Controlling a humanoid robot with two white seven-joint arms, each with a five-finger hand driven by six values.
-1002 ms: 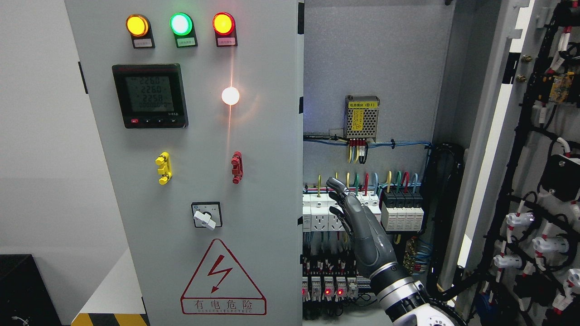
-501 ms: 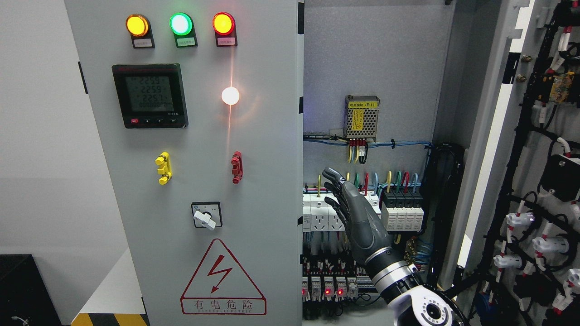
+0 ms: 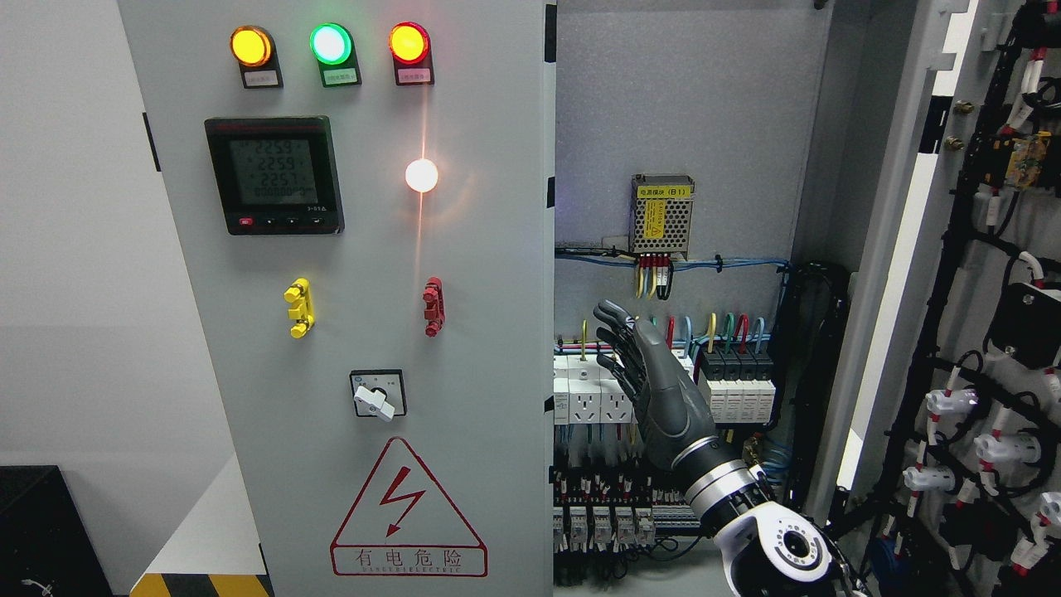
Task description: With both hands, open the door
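Nearest us, our right hand (image 3: 655, 381) rises from the lower right, fingers (image 3: 617, 340) loosely spread and holding nothing, raised inside the open cabinet just right of the closed left door (image 3: 373, 249). The right door (image 3: 978, 290) stands swung wide at the far right, its wiring facing us. Behind our hand sit white sockets (image 3: 593, 398), and further back a small perforated power supply (image 3: 661, 215) on the cabinet's rear wall.
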